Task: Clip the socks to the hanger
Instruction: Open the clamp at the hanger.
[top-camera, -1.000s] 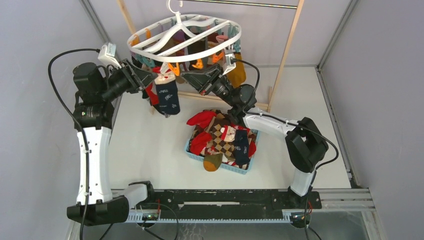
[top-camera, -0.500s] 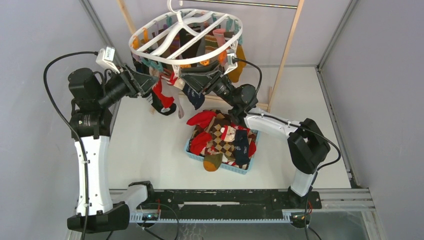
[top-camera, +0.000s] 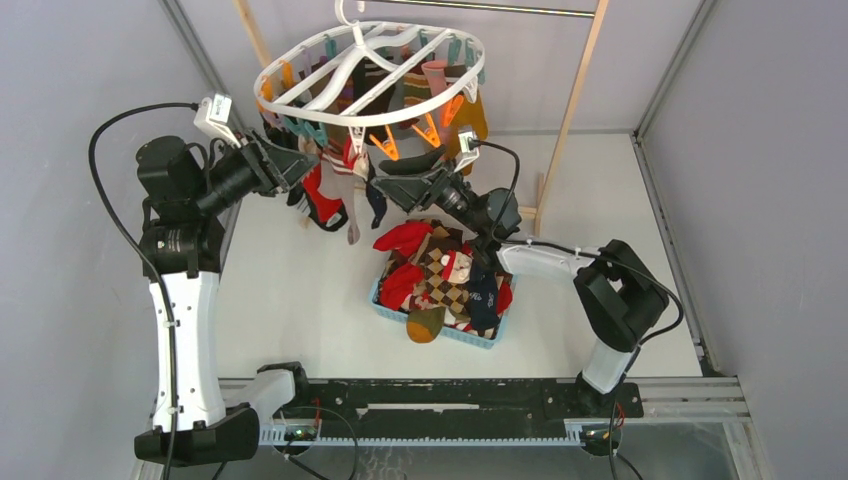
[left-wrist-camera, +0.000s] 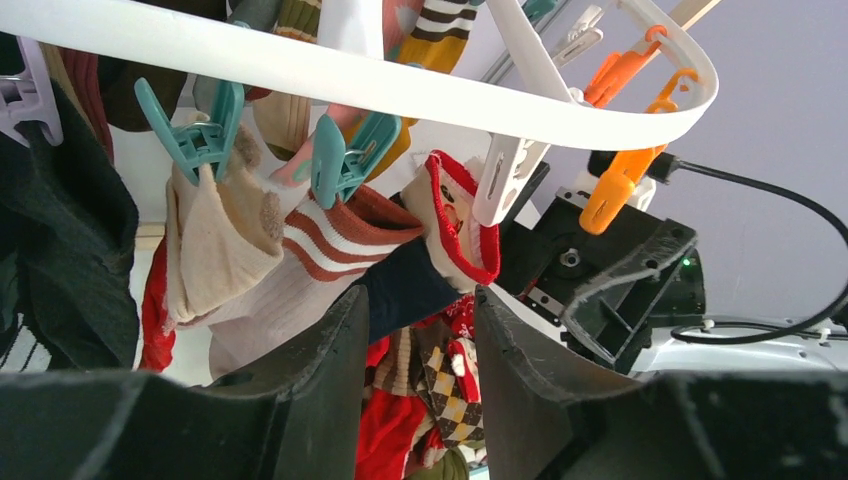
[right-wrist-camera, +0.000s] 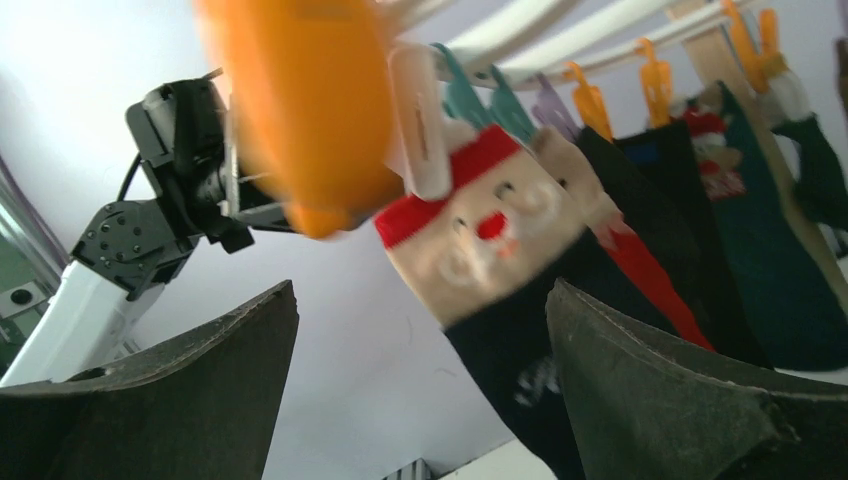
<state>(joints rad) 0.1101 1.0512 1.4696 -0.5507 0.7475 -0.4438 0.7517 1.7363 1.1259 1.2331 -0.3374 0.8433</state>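
The white oval hanger (top-camera: 300, 72) hangs at the top centre, with several socks pinned under its teal and orange clips. A navy sock with a Santa cuff (top-camera: 374, 200) dangles from a white clip (left-wrist-camera: 505, 178) on the near rim. My left gripper (top-camera: 303, 168) sits just left of it and is open. In the left wrist view the navy sock (left-wrist-camera: 455, 225) lies just past the gap of that gripper (left-wrist-camera: 415, 290). My right gripper (top-camera: 392, 178) stands wide open just right of the sock. In the right wrist view the Santa sock (right-wrist-camera: 480, 230) hangs above that gripper (right-wrist-camera: 420, 285), untouched.
A blue basket (top-camera: 460, 337) heaped with loose socks (top-camera: 440, 270) sits on the table under the right arm. Light wooden frame poles (top-camera: 575, 110) stand behind and to the right of the hanger. A blurred orange clip (right-wrist-camera: 300, 110) hangs close to the right wrist camera.
My right gripper has opened wide and dropped down from the clips. The navy Santa sock now hangs free from the white clip. The hanger has swung back, and the left arm has eased left.
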